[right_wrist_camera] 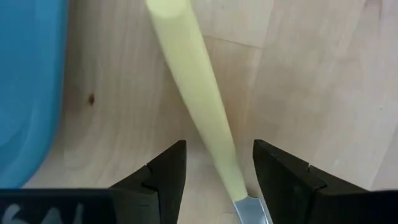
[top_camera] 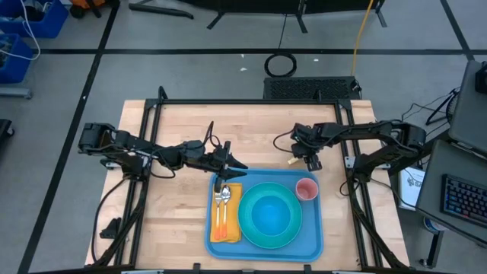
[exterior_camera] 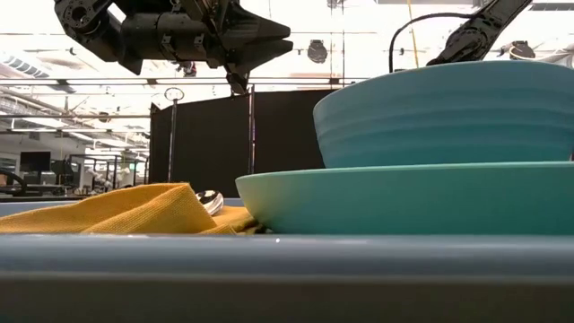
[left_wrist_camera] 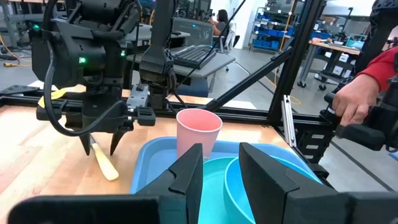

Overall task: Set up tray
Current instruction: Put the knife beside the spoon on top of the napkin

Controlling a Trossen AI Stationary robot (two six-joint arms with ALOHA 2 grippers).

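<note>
The large flat blue plastic tray [top_camera: 313, 242] lies at the near middle of my wooden tabletop [top_camera: 175, 221], carrying a round teal plate [top_camera: 255, 232], blue bowl [top_camera: 272, 214], pink cup [top_camera: 306, 189] and yellow cloth [top_camera: 226, 228]. My right hand [right_wrist_camera: 216, 169] straddles a yellow-handled knife [right_wrist_camera: 193, 93], fingers apart, just beyond the tray. My left hand [top_camera: 236, 169] hovers part-open, empty, over the tray's far-left corner.

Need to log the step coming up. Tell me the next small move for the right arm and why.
Probably lower and close on the knife. The right gripper hangs open over the wooden table beside the tray, its fingers on either side of the pale yellow handle, not yet gripping. The knife appears to be the only piece not yet on the tray.
</note>
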